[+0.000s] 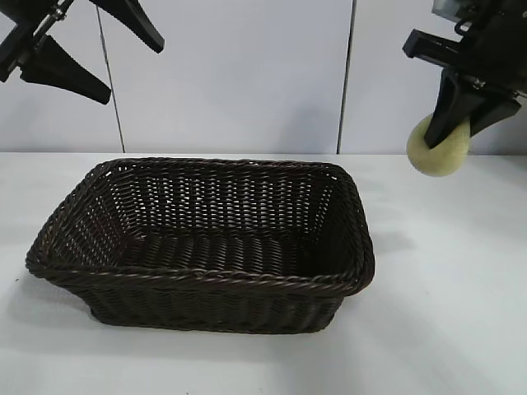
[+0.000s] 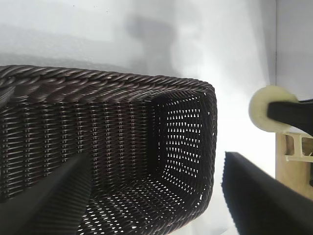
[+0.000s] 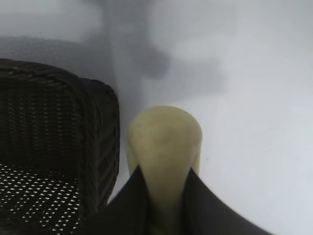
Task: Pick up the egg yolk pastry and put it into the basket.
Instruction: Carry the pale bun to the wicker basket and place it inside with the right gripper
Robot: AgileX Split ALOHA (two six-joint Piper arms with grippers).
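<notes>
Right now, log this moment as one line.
right gripper: shut on egg yolk pastry, aloft right of basket | left gripper: open, raised | basket: empty

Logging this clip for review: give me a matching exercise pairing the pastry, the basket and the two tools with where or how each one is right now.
Things:
1. egg yolk pastry
2. basket
3. left tool
4. right tool

States:
A. open, raised above the basket's left end
B. standing on the table, nothing inside
C. held in the air, right of the basket
D. shut on the pastry, raised off the table

Pairs: 1-C, 2-B, 3-A, 4-D
</notes>
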